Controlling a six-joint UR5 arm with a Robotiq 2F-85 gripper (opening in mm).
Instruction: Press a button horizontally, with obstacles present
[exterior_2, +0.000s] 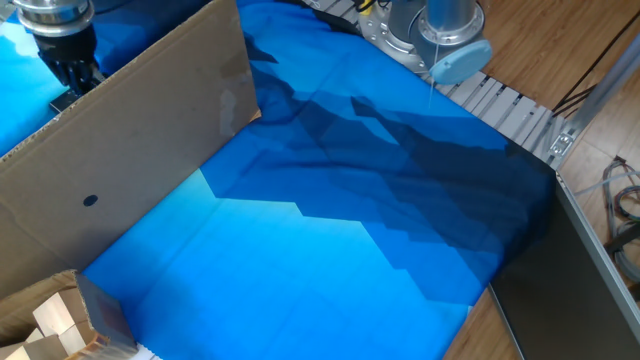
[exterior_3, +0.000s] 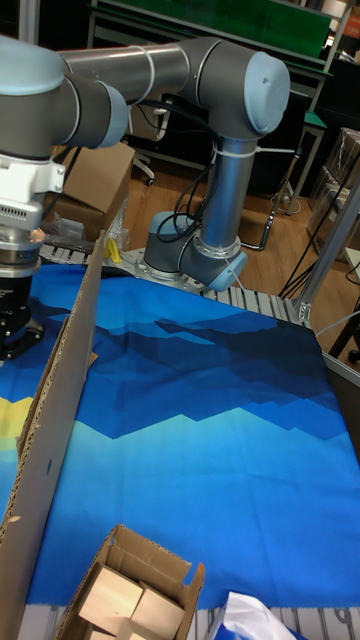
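Observation:
The obstacle is a large brown cardboard panel (exterior_2: 140, 140) standing upright on the blue cloth, with a small dark round spot (exterior_2: 90, 199). In the tall fixed view the panel (exterior_3: 62, 420) shows nearly edge-on. My gripper (exterior_2: 72, 68) hangs behind the panel's far side at the top left, with its dark fingers pointing down close to the panel's top edge. The tall fixed view shows the gripper (exterior_3: 14, 335) left of the panel, partly cut off by the frame. No gap or contact between the fingertips shows. The button is partly hidden from view.
A cardboard box (exterior_2: 40, 315) with pale wooden blocks sits at the near left corner, also seen as a box (exterior_3: 135, 590) at the bottom. The arm's base (exterior_2: 440, 35) stands at the far edge. A grey ribbed rail (exterior_2: 515, 110) borders the blue cloth (exterior_2: 350, 220).

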